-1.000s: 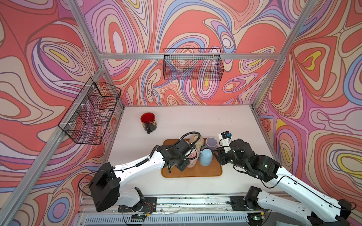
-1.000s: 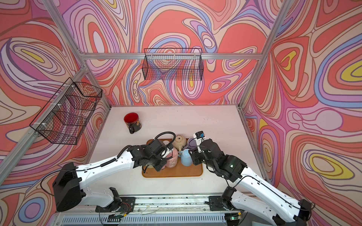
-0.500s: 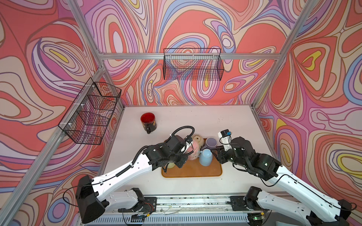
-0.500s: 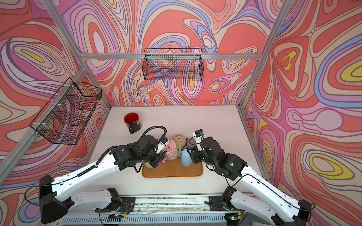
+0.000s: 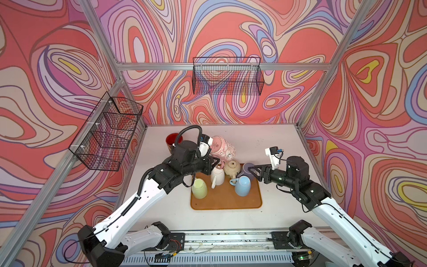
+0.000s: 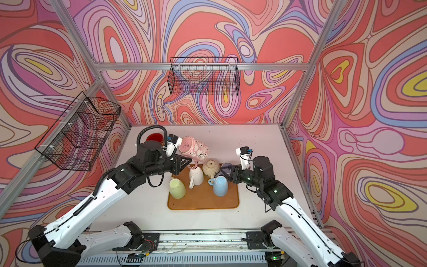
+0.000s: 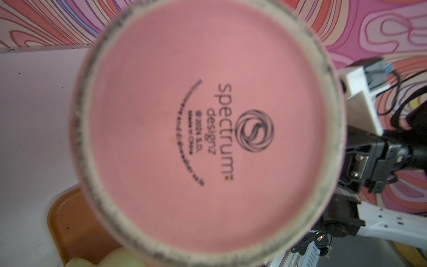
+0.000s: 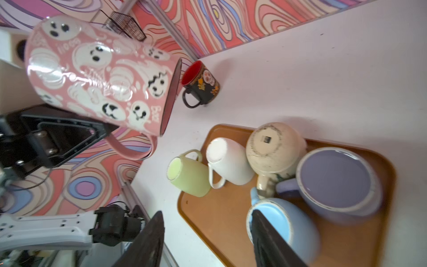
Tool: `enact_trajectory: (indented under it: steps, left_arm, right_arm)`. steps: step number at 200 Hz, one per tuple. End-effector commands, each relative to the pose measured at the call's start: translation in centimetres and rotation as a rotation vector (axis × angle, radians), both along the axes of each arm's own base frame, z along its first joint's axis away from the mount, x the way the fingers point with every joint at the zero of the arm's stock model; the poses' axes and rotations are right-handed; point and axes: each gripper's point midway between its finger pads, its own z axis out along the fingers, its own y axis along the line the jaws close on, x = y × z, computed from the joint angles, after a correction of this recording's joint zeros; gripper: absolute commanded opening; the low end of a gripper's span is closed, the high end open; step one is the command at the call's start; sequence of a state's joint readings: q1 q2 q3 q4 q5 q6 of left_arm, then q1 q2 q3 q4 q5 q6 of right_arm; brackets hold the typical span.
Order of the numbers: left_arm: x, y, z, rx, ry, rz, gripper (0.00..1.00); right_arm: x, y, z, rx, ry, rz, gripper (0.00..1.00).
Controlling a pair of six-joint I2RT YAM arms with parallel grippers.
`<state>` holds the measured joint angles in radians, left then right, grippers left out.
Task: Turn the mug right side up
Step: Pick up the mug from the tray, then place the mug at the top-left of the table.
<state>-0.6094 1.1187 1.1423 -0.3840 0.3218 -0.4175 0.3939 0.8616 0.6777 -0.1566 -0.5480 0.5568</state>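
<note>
Holding pink ghost mug (image 5: 221, 145) by handle, left hand (image 5: 213, 161) pinches it aloft, tipped sideways over bench (image 5: 265, 143) at far edge of tray (image 5: 226, 203). Same in both top views. Right hand (image 6: 227, 172) spread near purple mug (image 6: 227, 166).

Left wrist view: pink ghost mug's base (image 7: 208, 129) fills frame, maker's mark legible.

Right wrist view: pink ghost mug (image 8: 99, 71) tilted, mouth toward black mug (image 8: 201, 85). Right fingers (image 8: 147, 240) apart, blue mug (image 8: 288, 226) just beside one.

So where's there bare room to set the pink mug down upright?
Bare table runs from the held pink mug to the right wall, and along the front edge. The tray's near edge is bare. Crowded: the tray's far half, packed with five mugs, the open right gripper beside them. The red mug takes the far-left corner.
</note>
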Motion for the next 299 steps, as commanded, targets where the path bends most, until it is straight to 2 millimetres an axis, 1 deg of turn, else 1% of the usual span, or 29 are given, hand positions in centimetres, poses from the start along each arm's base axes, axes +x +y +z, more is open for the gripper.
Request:
enact_trajectory:
  steps: [1,28,53,64,68,86,115,147,209,242,299]
  left_arm:
    - [0.7,-1.8,7.9,-0.309,-0.139,-0.091,0.00]
    - [2.4,-2.1,9.8,-0.461,-0.130,-0.121,0.00]
    - [3.5,-2.7,11.1,-0.535,-0.144,-0.145,0.00]
    - [3.8,-2.8,11.4,-0.555,-0.152,-0.149,0.00]
    - [4.0,-2.8,11.5,-0.560,-0.153,-0.149,0.00]
    - [4.5,-2.8,11.8,-0.587,-0.157,-0.154,0.00]
    - [5.0,-2.9,12.4,-0.625,-0.169,-0.164,0.00]
    - [5.5,-3.2,12.1,-0.644,-0.160,-0.166,0.00]
    - [6.5,-3.8,11.2,-0.674,-0.136,-0.175,0.00]
    - [6.7,-4.0,10.4,-0.691,-0.116,-0.178,0.00]
    - [6.6,-4.3,10.0,-0.705,-0.098,-0.196,0.00]
  right_arm:
    - [0.0,1.9,3.5,0.236,-0.071,0.140,0.63]
    - [1.7,2.9,4.2,0.310,-0.088,0.174,0.65]
    - [2.9,3.7,5.7,0.380,-0.127,0.206,0.66]
    - [3.6,4.0,6.0,0.416,-0.125,0.216,0.66]
    - [3.7,4.1,6.4,0.432,-0.138,0.223,0.66]
    - [4.5,4.5,7.2,0.499,-0.150,0.246,0.66]
    - [6.2,4.8,7.8,0.585,-0.158,0.256,0.66]
    - [7.6,4.8,8.8,0.633,-0.191,0.252,0.65]
    - [8.4,5.1,10.6,0.642,-0.242,0.270,0.64]
    - [9.2,5.4,11.4,0.650,-0.254,0.275,0.59]
    - [10.4,5.8,12.8,0.679,-0.262,0.288,0.51]
